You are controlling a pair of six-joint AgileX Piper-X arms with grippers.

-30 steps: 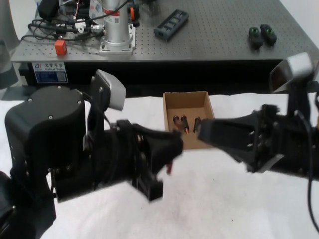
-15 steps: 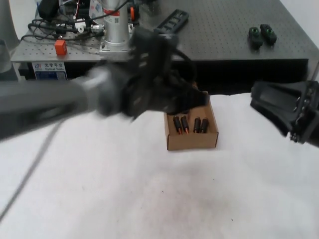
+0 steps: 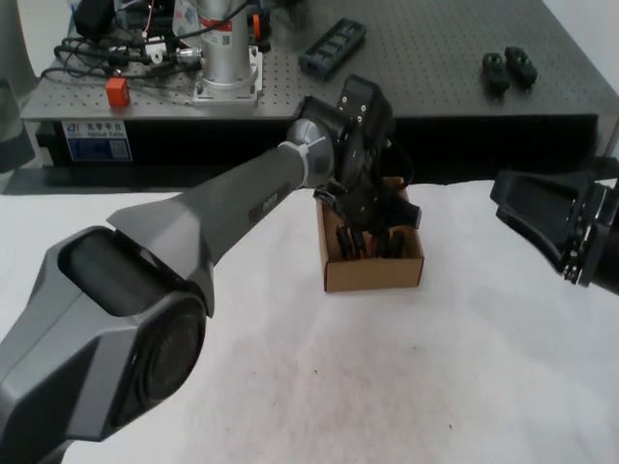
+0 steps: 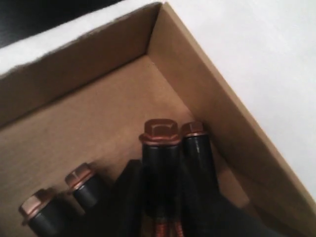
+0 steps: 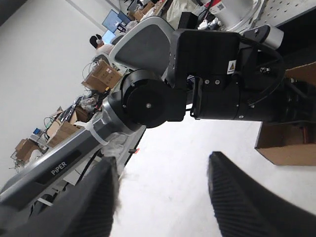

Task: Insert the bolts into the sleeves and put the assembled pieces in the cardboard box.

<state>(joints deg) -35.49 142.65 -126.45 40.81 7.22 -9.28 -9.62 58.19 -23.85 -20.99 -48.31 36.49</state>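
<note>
Left end effector (image 3: 363, 224) down inside the cardboard box (image 3: 372, 274), clamped on an assembled piece (image 4: 159, 148) with copper bolt head up and black sleeve below. Four more assembled pieces (image 4: 79, 182) lying on the box floor, one just beside the gripped one. Right end effector (image 5: 163, 197) gaping wide, holding nothing, off to the side of the box above the white cloth (image 3: 290, 367) on the bench. Blue-and-white label (image 3: 97, 140) on the front of the dark perforated table (image 3: 435, 58); print not read out. Lettering on the left arm's link (image 5: 61, 165), warning-triangle sticker (image 5: 230, 66) on its wrist. Orange block (image 3: 117, 92), black slotted holder (image 3: 332, 45), silver post (image 3: 227, 48) on that table. Back of the box hidden by the left wrist in the high view.
</note>
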